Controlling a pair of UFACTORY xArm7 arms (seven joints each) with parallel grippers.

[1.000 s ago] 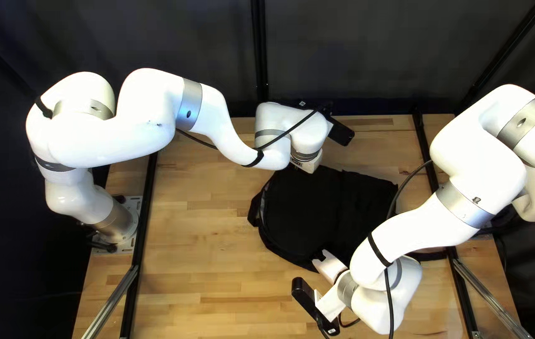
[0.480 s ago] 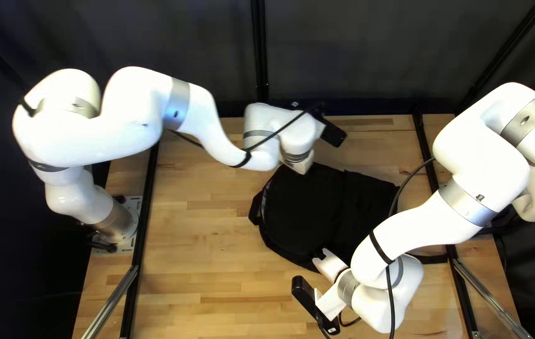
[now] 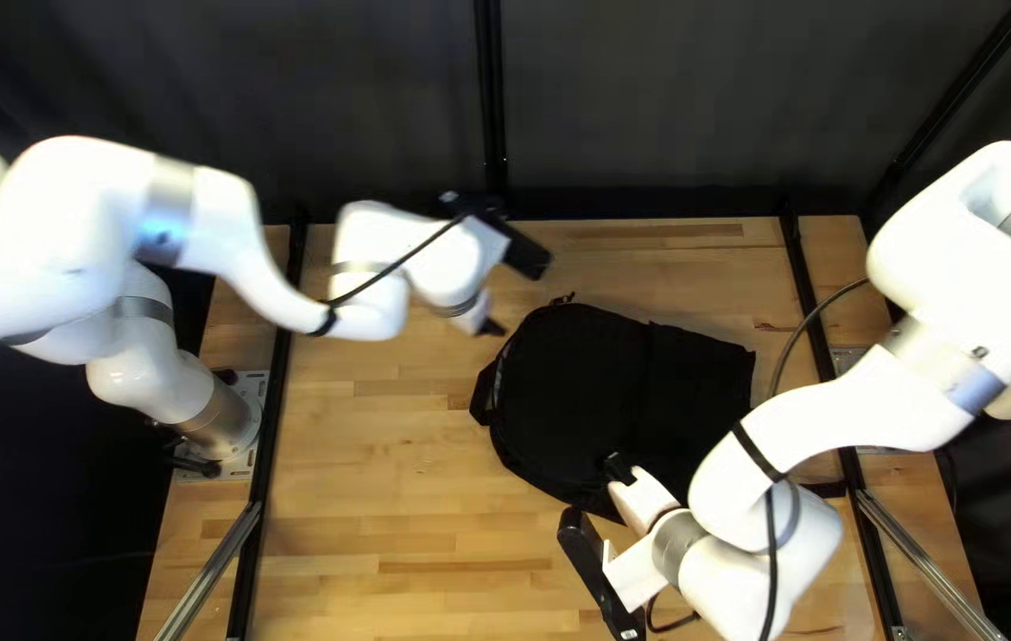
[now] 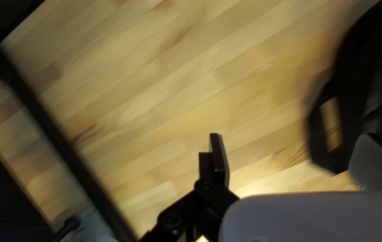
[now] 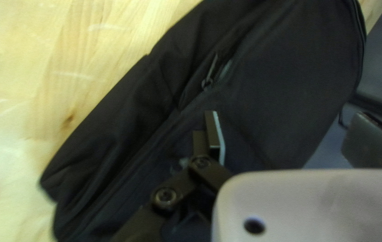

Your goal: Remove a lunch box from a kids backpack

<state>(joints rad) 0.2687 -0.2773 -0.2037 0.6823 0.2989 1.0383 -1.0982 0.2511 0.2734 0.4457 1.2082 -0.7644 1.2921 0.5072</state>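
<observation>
A black backpack [image 3: 571, 392] lies flat on the table at the centre of the top left view; no lunch box shows. My left gripper [image 3: 491, 325] is above the table just beside the backpack's far left edge. In its wrist view the left gripper [image 4: 289, 154] is open and empty, with the backpack [image 4: 379, 94] off to one side. My right gripper [image 3: 617, 470] is over the backpack's near edge. The right gripper [image 5: 292, 132] stands open above the black cloth [image 5: 298, 76], its fingers well apart. A zipper pull [image 5: 207, 82] shows ahead of one finger.
Bare wooden table [image 3: 387, 475] spreads left of the backpack. Black rails [image 3: 262, 475] run along both table sides, and a dark curtain [image 3: 648, 107] hangs behind the far edge. A strap [image 3: 823, 488] sticks out at the backpack's right. Cables hang from both arms.
My left arm has swung left, off the backpack's far part, uncovering its top edge. My right arm has shifted slightly right and risen a little. The backpack looks unmoved.
</observation>
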